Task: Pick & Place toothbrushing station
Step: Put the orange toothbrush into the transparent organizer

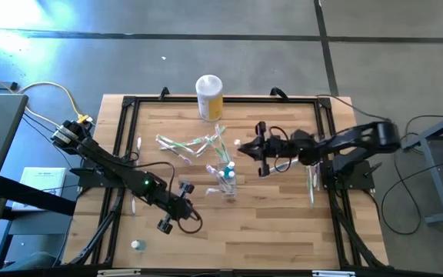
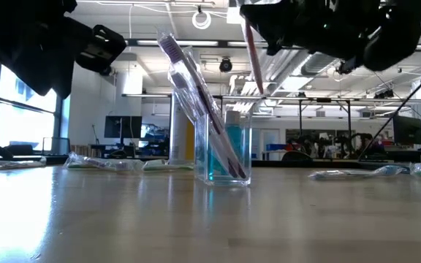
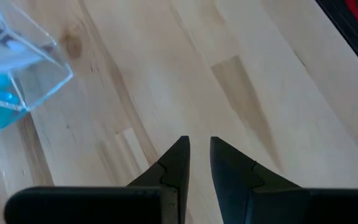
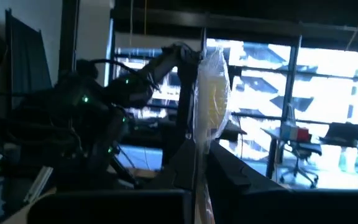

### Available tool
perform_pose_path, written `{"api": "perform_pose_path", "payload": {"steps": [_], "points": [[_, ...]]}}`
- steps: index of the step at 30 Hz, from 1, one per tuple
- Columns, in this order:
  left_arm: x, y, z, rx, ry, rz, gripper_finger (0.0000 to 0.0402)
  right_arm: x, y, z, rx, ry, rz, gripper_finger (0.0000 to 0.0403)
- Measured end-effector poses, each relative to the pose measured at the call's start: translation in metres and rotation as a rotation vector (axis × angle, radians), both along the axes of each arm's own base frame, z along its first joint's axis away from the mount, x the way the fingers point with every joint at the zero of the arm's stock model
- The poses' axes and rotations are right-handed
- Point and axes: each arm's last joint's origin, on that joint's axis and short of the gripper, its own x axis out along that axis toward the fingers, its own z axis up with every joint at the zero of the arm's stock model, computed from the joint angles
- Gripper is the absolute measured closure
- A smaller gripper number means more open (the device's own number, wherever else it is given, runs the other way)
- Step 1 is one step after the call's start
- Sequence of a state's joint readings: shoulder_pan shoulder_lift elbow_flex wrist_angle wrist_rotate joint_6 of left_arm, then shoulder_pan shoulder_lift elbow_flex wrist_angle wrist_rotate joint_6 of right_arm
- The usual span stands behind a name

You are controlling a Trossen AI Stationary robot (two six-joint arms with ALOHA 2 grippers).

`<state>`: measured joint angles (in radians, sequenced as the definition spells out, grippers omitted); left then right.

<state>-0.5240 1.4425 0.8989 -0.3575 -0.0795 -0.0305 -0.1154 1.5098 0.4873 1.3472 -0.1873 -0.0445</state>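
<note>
1. The right gripper (image 1: pixel 244 149) hangs in the air above the table. It is clenched tight on one thin toothbrush (image 2: pixel 253 51) in a clear wrapper.
2. The clear cup (image 1: pixel 228 181) stands upright near the middle of the wooden table (image 1: pixel 283 223). It has blue at the bottom and a few brushes already lean inside it.
3. In the high view, the cup lies at about 7 o'clock from the right gripper, close by but not right under it.
4. In the low view the held brush points almost straight down, leaning a little. Its lower end sits just above the cup's rim, a bit toward the 1 o'clock side.
5. I think the brush needs a small shift toward the cup, then a drop.
6. The right arm is the nearer one for this.
7. The left gripper (image 1: pixel 168 223) waits low at 7 o'clock from the cup. Its fingers (image 3: pixel 174 163) are almost closed and hold nothing.
8. More loose toothbrushes (image 1: pixel 181 146) lie flat at about 11 o'clock from the cup.
9. A yellow canister (image 1: pixel 209 97) with a white lid stands at 12 o'clock.
10. I cannot read any writing or brand on anything.
</note>
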Motion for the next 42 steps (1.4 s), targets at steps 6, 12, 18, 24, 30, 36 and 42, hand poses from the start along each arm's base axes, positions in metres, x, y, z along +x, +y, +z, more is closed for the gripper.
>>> {"api": "perform_pose_path", "payload": {"steps": [6,12,18,24,30,36,42], "points": [[0.001,-0.001,0.001,0.009,-0.026,-0.027,0.0343,0.021,-0.026,-0.025,0.094,0.006,0.027,0.0392],[0.001,-0.001,0.001,0.007,-0.022,-0.027,0.0343,0.054,-0.037,-0.024,0.116,-0.006,0.116,0.0392],[0.0,-0.001,-0.001,-0.024,0.0,-0.046,0.0343,0.064,-0.036,-0.013,0.11,-0.035,0.142,0.0392],[-0.005,0.001,-0.013,-0.018,0.024,-0.046,0.0343,0.067,-0.03,-0.019,0.175,-0.01,0.159,0.0392],[-0.006,0.002,-0.018,-0.025,0.013,-0.046,0.0343,0.075,-0.025,-0.043,0.207,0.041,0.122,0.0392],[-0.006,0.002,-0.018,-0.026,0.006,-0.05,0.0343,0.077,-0.036,-0.061,0.252,0.08,0.062,0.0392],[-0.006,0.001,-0.018,-0.039,0.014,-0.062,0.0343,0.078,-0.037,-0.069,0.278,0.108,0.044,0.0392]]}}
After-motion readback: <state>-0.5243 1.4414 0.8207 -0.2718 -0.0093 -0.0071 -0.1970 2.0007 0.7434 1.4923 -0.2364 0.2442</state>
